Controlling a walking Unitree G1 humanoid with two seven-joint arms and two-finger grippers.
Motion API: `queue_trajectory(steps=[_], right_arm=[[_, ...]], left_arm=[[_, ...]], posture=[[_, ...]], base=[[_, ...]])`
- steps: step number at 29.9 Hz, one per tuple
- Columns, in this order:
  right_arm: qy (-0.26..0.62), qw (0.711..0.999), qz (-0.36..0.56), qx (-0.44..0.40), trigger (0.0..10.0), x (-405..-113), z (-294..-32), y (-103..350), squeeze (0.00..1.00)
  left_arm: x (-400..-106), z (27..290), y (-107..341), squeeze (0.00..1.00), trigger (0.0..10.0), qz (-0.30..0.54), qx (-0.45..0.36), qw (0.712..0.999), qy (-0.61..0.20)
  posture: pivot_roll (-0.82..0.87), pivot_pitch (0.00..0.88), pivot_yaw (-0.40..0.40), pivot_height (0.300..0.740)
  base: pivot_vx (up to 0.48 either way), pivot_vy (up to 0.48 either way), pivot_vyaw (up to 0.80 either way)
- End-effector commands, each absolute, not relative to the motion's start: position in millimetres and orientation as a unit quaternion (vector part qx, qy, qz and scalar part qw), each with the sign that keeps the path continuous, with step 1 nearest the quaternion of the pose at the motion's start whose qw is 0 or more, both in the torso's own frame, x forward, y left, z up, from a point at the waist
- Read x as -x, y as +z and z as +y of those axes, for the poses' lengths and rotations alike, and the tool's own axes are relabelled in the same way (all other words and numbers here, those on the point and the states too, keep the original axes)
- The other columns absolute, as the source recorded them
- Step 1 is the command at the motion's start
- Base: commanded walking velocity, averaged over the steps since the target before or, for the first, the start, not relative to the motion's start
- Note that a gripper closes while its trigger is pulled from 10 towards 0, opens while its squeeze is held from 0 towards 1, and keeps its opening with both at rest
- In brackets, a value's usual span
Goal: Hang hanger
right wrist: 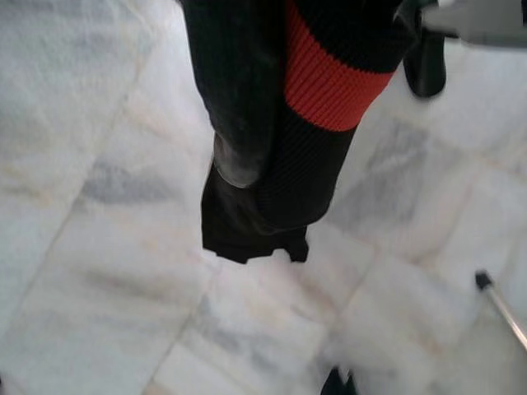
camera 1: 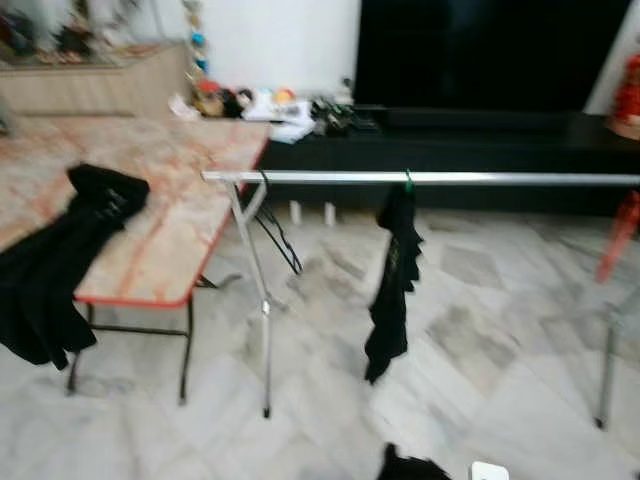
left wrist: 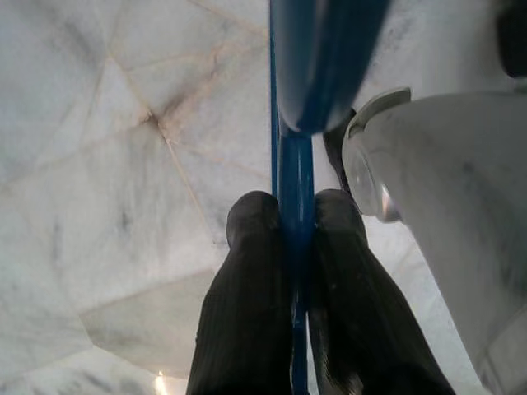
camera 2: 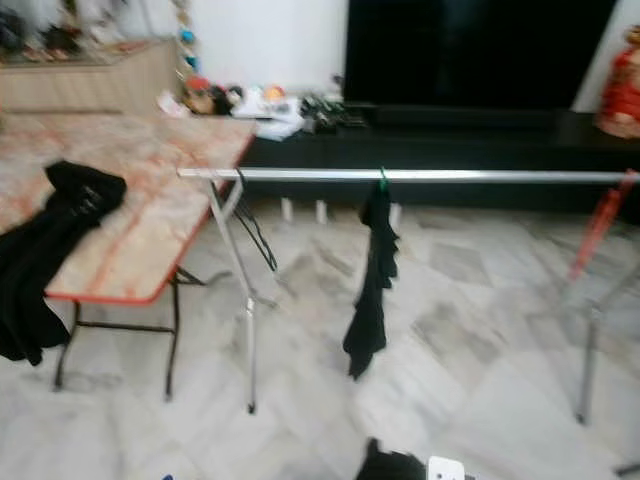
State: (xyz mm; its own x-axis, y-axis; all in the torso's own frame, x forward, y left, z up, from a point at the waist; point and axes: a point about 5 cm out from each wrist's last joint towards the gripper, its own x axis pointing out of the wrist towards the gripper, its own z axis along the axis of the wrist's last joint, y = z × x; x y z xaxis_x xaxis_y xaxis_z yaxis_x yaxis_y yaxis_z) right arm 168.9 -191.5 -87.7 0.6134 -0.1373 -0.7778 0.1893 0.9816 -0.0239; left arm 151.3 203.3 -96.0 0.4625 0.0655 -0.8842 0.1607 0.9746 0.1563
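Observation:
In the left wrist view, my left gripper (left wrist: 295, 207) is shut on a blue hanger (left wrist: 294, 156), its thin bar pinched between the two black fingers above the marble floor. In the right wrist view, my right gripper (right wrist: 265, 169) holds a black garment with a red stripe (right wrist: 325, 82). The cloth hangs down past one finger (right wrist: 237, 152) and hides the other. Ahead stands a silver clothes rail (camera 1: 450, 178). On it hang a black garment on a green hanger (camera 1: 393, 270) and a bare black hanger (camera 1: 276, 228) near its left end.
A folding table (camera 1: 170, 230) stands left of the rail with a black garment (camera 1: 60, 260) draped over its edge. A red item (camera 1: 619, 235) hangs at the rail's right end. A dark TV cabinet (camera 1: 470, 140) runs behind. Open marble floor lies before the rail.

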Motion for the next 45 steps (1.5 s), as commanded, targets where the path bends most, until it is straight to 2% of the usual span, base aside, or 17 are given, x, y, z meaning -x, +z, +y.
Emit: queue_trajectory(steps=[1,15,24,27,34,37,40,45], right_arm=[[-0.097,0.903,0.417,-0.029,10.0,-176,-195,-84,0.0],[-0.101,0.909,0.403,-0.037,10.0,-185,-194,-80,0.0],[-0.104,0.913,0.393,-0.04,10.0,-190,-195,-77,0.0],[-0.112,0.918,0.377,-0.049,10.0,-199,-197,-71,0.0],[-0.113,0.923,0.363,-0.052,10.0,-210,-198,-65,0.0],[-0.114,0.928,0.35,-0.057,10.0,-216,-197,-61,0.0],[-0.111,0.937,0.325,-0.061,10.0,-228,-198,-53,0.0],[-0.106,0.95,0.285,-0.076,10.0,-248,-198,-38,0.0]], left_arm=[[-146,195,-99,0.0,10.0,0.527,-0.104,0.842,-0.041],[-146,196,-99,0.0,10.0,0.526,-0.107,0.843,-0.04],[-147,197,-98,0.0,10.0,0.513,-0.118,0.85,-0.025],[-149,197,-97,0.0,10.0,0.49,-0.115,0.864,-0.012],[-151,195,-95,0.0,10.0,0.476,-0.115,0.872,-0.019],[-168,205,-86,0.0,10.0,0.439,-0.117,0.89,-0.017],[-199,214,-64,0.0,10.0,0.366,-0.129,0.922,-0.012],[-218,215,-49,0.0,10.0,0.308,-0.132,0.942,-0.01]], posture=[[0.12,0.0,-0.004,0.74],[0.12,0.0,-0.002,0.74],[0.12,0.0,-0.001,0.74],[0.13,0.0,-0.002,0.74],[0.12,0.0,0.001,0.74],[0.12,0.0,0.002,0.74],[0.12,0.0,0.004,0.74],[0.12,0.0,0.003,0.74]], base=[[-0.319,0.0,0.0],[-0.317,0.0,0.0],[0.0,0.0,0.0],[0.0,0.0,0.0],[0.0,0.0,0.0],[0.0,0.0,0.0],[0.0,0.0,0.0],[0.0,0.0,0.0]])
